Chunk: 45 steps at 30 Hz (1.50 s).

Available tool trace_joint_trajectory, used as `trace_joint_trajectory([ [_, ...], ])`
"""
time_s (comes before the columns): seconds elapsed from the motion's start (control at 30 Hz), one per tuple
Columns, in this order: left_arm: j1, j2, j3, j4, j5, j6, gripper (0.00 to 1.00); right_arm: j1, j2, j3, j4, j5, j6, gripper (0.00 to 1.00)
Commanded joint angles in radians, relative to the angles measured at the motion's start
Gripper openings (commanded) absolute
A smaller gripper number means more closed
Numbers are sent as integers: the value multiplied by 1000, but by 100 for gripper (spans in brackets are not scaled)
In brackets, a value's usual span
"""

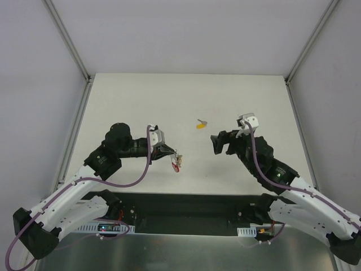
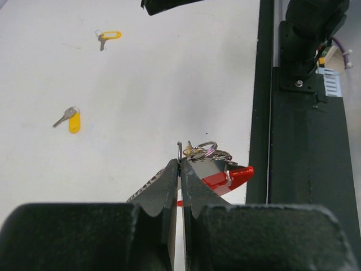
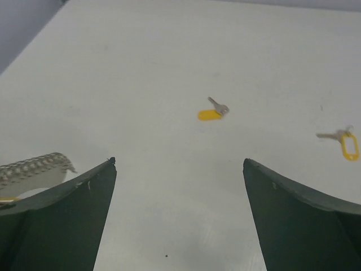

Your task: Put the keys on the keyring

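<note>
Across the white tabletop (image 1: 141, 101) both arms lean in from the near edge, the left arm (image 1: 79, 189) bent toward the middle and the right arm (image 1: 299, 189) angled in to face it.

Look at the left hand (image 1: 169, 151): it is clamped tight, fingertips pressed together in its wrist view (image 2: 179, 164), and a thin metal ring (image 2: 179, 148) is pinched right at the tip. That ring belongs to the keyring (image 2: 217, 169), which bunches up just beside the fingertips, red loop (image 2: 237, 176) poking out sideways. From above, the keyring (image 1: 177, 162) hangs off the hand's tip, on the side nearer the arm bases. It hangs clear of the tabletop.

Over to the right hand (image 1: 217, 144): spread wide, nothing in it, its two dark fingers (image 3: 67, 214) well apart above bare tabletop.

One key (image 1: 201, 123) lies loose between the two hands and farther back, apart from both. The right wrist view puts it (image 3: 213, 111) straight ahead, in line with the gap between the fingers. A second key (image 3: 344, 142), with a hollow yellow tag, lies off to the right of it.
</note>
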<state>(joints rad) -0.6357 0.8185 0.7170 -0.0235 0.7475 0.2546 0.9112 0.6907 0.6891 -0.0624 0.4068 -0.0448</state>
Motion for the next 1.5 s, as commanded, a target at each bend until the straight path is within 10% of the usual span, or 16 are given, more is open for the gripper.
trace_joint_trajectory([
  [0.0,-9,-15,32,-18,-89,28,0,-125,41,69,-192,106,152,99],
  [0.57,-7,99,133,-193,-450,-26,0,-650,442,176,-240,-111,168,87],
  [0.83,19,110,136,-194,-481,-60,0,-822,752,343,-200,-242,103,59],
  [1.0,25,114,136,-194,-474,-57,0,-870,991,502,-211,-296,69,40],
  [1.47,51,139,142,-196,-428,-66,0,-908,1286,786,-344,-361,20,31],
])
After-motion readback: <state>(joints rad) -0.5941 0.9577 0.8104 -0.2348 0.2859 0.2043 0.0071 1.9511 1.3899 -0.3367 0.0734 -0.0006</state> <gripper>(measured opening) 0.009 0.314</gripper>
